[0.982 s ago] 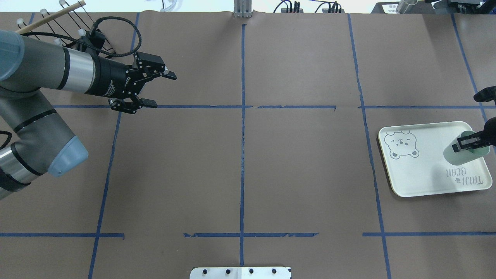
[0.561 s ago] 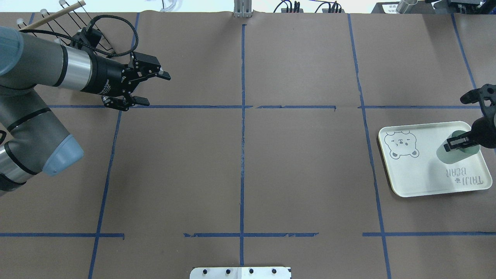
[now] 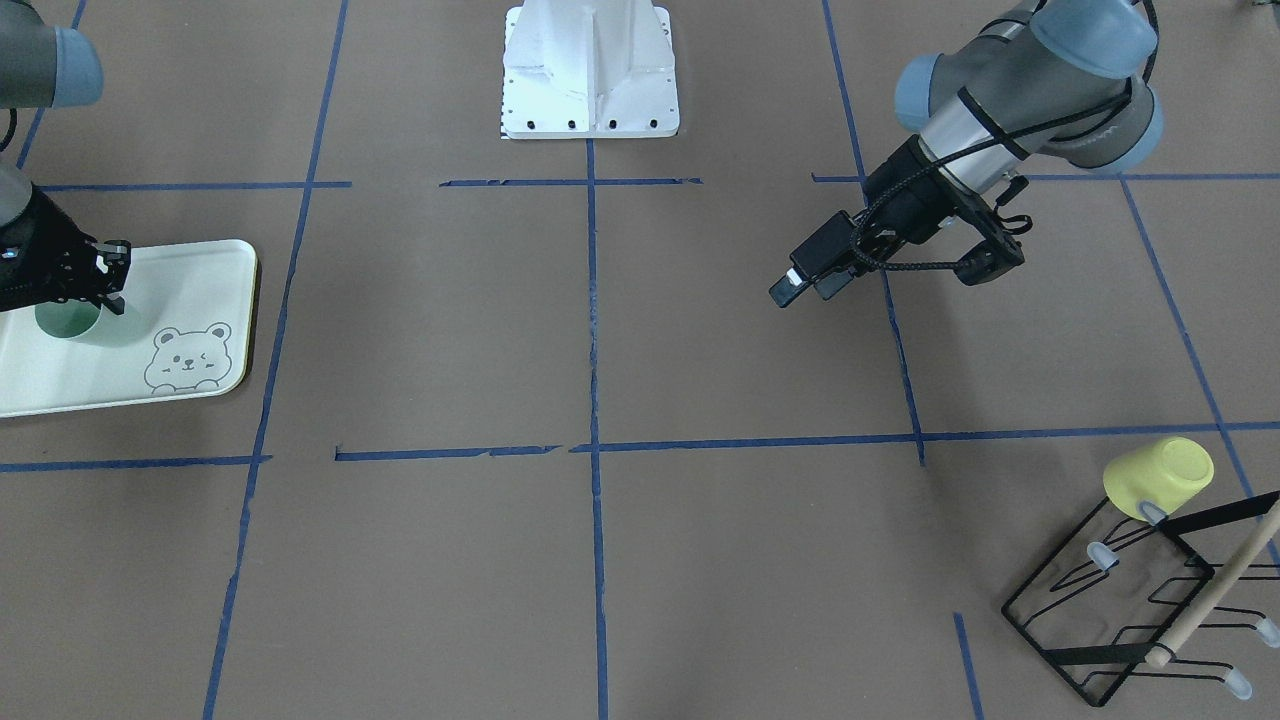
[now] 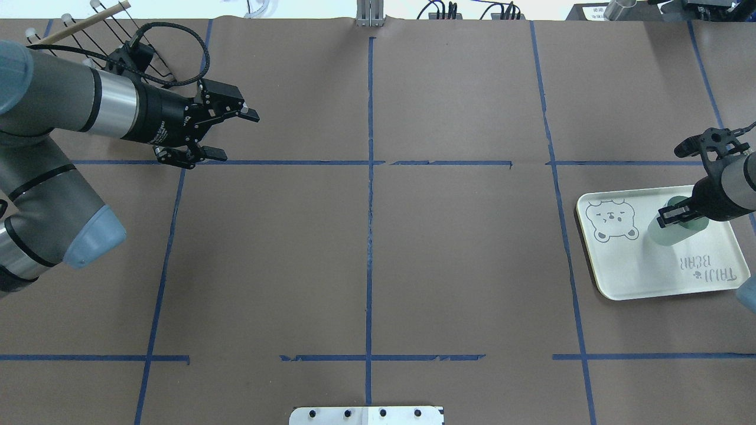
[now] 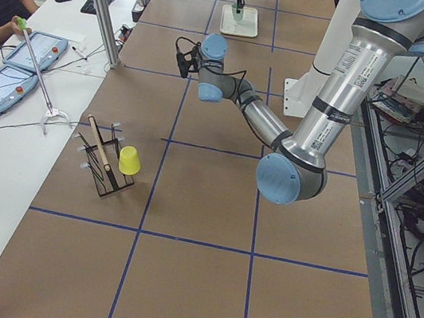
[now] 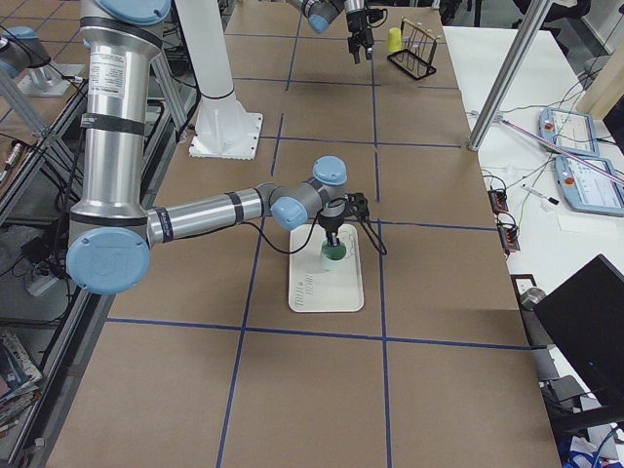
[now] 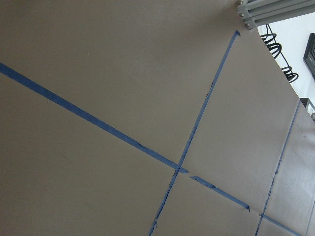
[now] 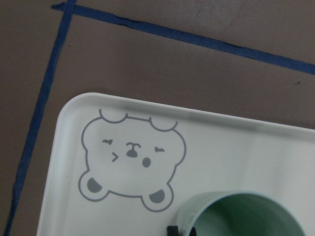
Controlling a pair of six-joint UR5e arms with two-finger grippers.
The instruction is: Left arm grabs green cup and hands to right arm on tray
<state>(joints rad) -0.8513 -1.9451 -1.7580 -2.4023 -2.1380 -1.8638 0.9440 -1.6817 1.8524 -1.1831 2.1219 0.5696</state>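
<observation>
The pale green cup (image 4: 673, 229) stands upright over the cream tray (image 4: 626, 265), near its middle, to the right of the bear drawing. My right gripper (image 4: 670, 215) is shut on the cup's rim. I cannot tell whether the cup's base touches the tray. The cup also shows in the front view (image 3: 65, 318), the right side view (image 6: 333, 255) and the right wrist view (image 8: 236, 209), next to the bear drawing (image 8: 132, 160). My left gripper (image 4: 227, 133) is open and empty, far off at the table's back left, also seen in the front view (image 3: 805, 285).
A black wire rack (image 3: 1130, 600) with a yellow cup (image 3: 1158, 478) and a wooden stick (image 3: 1215, 585) stands at the far left corner, behind my left arm. The white robot base (image 3: 590, 70) is at mid table edge. Blue tape lines cross the brown table.
My right gripper has carried the green cup leftward over the tray, toward the bear drawing. My left arm has drawn back a little to the left, gripper still open.
</observation>
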